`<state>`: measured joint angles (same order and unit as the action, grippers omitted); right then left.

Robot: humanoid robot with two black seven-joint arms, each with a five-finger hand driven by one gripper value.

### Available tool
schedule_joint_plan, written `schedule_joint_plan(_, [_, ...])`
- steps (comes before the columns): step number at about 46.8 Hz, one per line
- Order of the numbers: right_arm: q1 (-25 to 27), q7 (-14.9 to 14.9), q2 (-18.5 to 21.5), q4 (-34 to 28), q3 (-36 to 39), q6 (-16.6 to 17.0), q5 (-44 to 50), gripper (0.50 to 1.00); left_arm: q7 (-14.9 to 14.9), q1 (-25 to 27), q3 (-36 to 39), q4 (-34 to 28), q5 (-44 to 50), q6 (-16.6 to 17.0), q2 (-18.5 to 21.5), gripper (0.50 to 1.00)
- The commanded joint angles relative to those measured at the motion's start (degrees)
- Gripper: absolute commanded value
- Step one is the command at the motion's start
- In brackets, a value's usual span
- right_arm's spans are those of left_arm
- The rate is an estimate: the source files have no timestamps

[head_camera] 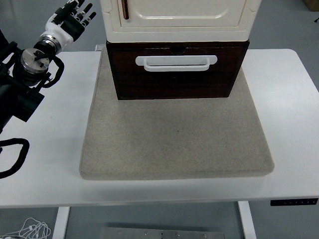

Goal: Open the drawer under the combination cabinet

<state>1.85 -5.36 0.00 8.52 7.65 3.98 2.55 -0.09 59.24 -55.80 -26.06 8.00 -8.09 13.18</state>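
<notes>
1. a cream-coloured plastic cabinet [182,15] with a panelled door is seen at the far middle of the white table [289,114], cut off by the picture's top edge.
2. a dark brown wooden drawer [174,82] is set directly beneath the cabinet, its front turned toward the near edge.
3. a white bar handle [176,62] is fixed across the upper part of the drawer front.
4. the drawer is seen to be shut.
5. the cabinet and drawer are stood on the far part of a beige square felt mat [174,144], whose near part is left bare.
6. the left hand [73,19], black-fingered with a white wrist shell, is held raised at the far left, beside the cabinet's left side and apart from it.
7. its fingers [85,11] are spread and nothing is grasped.
8. the black left arm [22,84] is seen along the left edge, with a black cable [15,157] looped over the table nearer in.
9. a grey floor [164,219] and white cords [30,229] are visible under the near edge.
</notes>
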Motion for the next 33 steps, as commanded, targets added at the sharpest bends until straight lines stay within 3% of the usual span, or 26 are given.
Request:
schedule_joint_plan(1, [0.0, 0.0, 0.0, 0.0, 0.0, 0.0, 0.0, 0.926, 0.0, -0.1, 0.0, 0.0, 0.0, 0.0, 0.0, 1.0])
schedule_joint_plan(15, [0.0, 0.0, 0.0, 0.0, 0.0, 0.0, 0.0, 0.926, 0.1, 0.0, -0.1, 0.8, 0.1, 0.0, 0.3, 1.0])
schedule_joint_plan(33, [0.0, 0.0, 0.0, 0.0, 0.0, 0.1, 0.0, 0.926, 0.0, 3.4, 0.0, 2.9, -0.6, -0.2, 5.6, 1.0])
